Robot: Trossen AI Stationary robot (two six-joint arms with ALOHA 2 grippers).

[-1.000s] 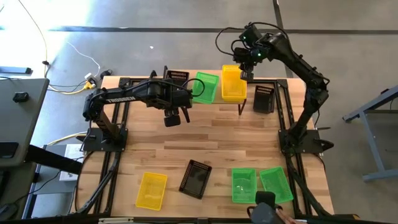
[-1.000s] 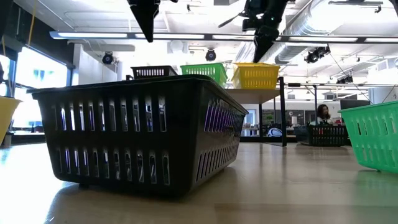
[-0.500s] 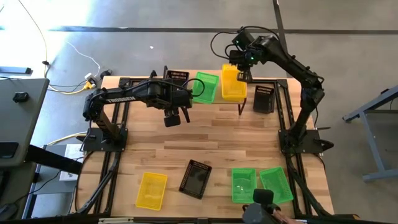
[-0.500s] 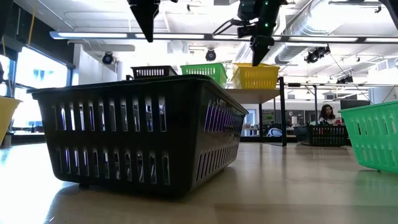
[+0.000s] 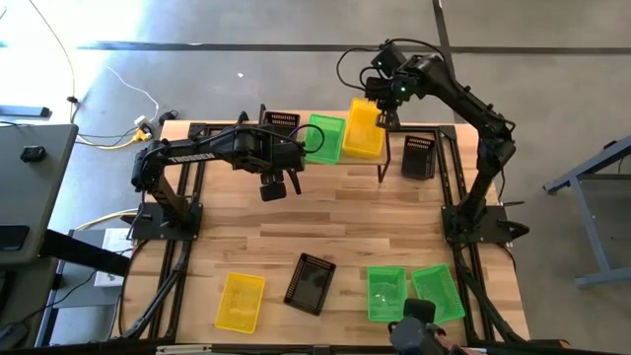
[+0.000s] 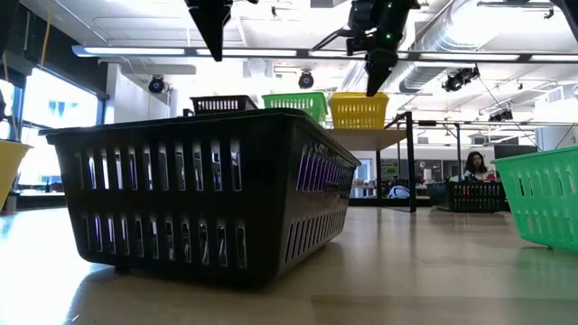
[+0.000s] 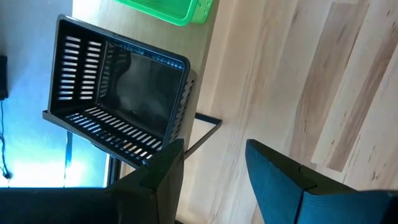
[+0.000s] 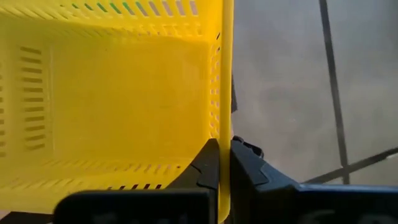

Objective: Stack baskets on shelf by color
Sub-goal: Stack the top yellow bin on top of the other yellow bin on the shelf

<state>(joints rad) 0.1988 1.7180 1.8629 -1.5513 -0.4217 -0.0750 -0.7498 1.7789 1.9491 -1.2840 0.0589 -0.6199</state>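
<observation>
On the shelf (image 5: 340,161) at the table's far edge stand a black basket (image 5: 281,122), a green basket (image 5: 325,138) and a yellow basket (image 5: 363,131), each on its bottom. My right gripper (image 5: 383,116) is shut on the yellow one's far wall. My left gripper (image 5: 281,183) hovers open in front of the shelf, above the table; its wrist view shows the black basket (image 7: 118,106) and a shelf leg (image 7: 205,130). Near the table's near edge lie a yellow basket (image 5: 241,301), a black basket (image 5: 310,283) and two green baskets (image 5: 386,293) (image 5: 439,292). My right gripper pinches the yellow basket's far short wall at its rim (image 8: 222,134), toward the right corner, with one finger inside the basket and one outside. The fingers come from above, pointing down, across the rim. The basket's bottom stays on the shelf (image 6: 358,126).
Another black basket (image 5: 418,156) sits on the table right of the shelf. The middle of the tabletop (image 5: 325,222) is bare wood. In the low view the near black basket (image 6: 199,190) fills the foreground, and a person (image 6: 471,164) shows in the room behind.
My right gripper has come down and a little toward the table's left onto the yellow basket's far rim. The yellow basket has slid on the shelf toward the green one and turned slightly.
</observation>
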